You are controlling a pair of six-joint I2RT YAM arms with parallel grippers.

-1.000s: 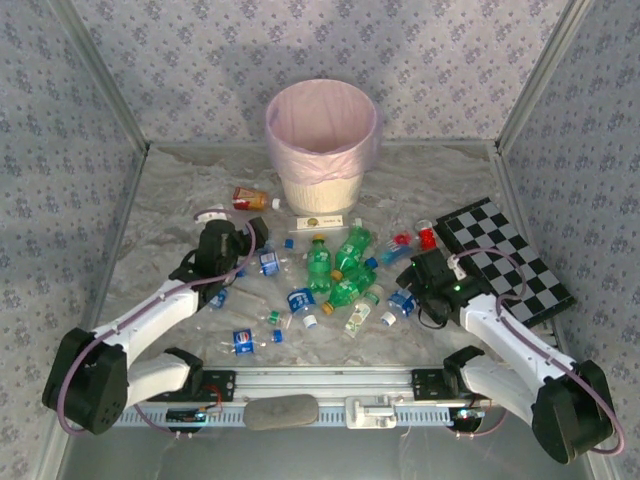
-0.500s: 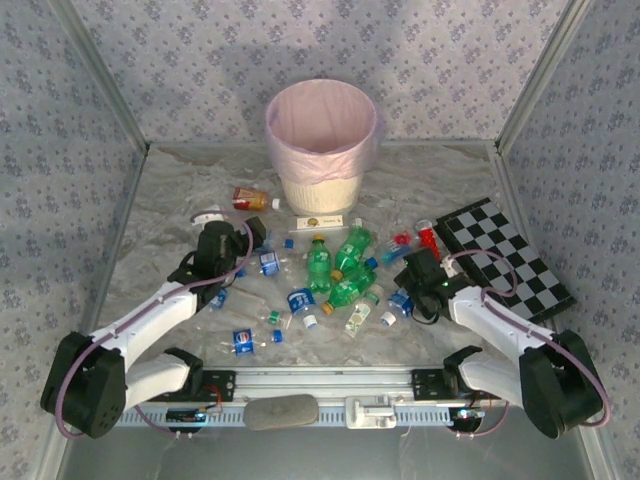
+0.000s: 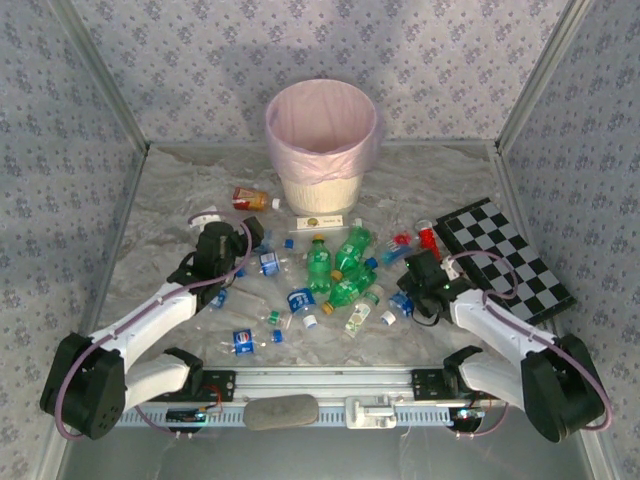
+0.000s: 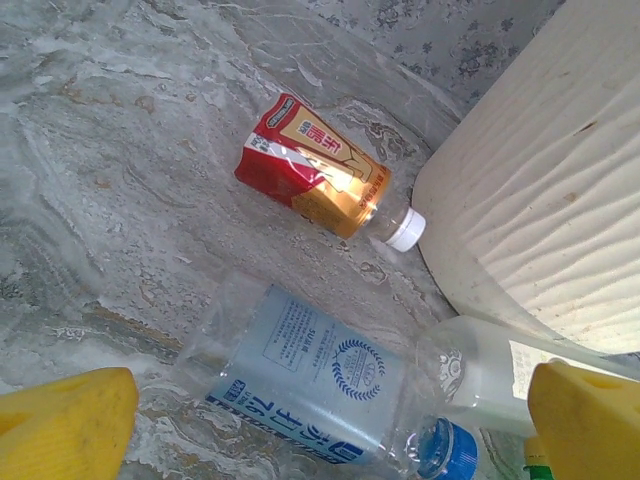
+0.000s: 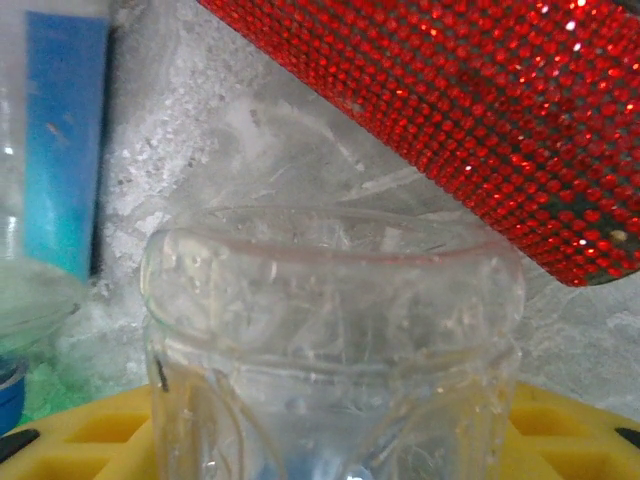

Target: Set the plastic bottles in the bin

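a marbled grey-white sheet covers the table, crumpled in places, and floral-papered walls close it in on three sides. the bin stands upright at the back centre, its pink liner folded over the rim. the bottles lie scattered on the table in front of it, between the two arms, with a checkerboard lying off to the right. an orange-red bottle lies on its side just left of the bin, its long axis slanted and its white cap pointing at the bin's wall, close to it but not touching. nearer the left arm a blue-label bottle lies flat, roughly parallel to it, blue cap toward the right. one green bottle in the middle points its yellow cap toward the bin. the left pincer hovers released above the blue-label bottle, its yellow fingers spread wide to either side. the right pincer is low at the right edge of the pile, clenched on a clear bottle that sits between its yellow pads, the bottle's long axis running straight out from the pincer toward a red studded tube lying slantwise just beyond.
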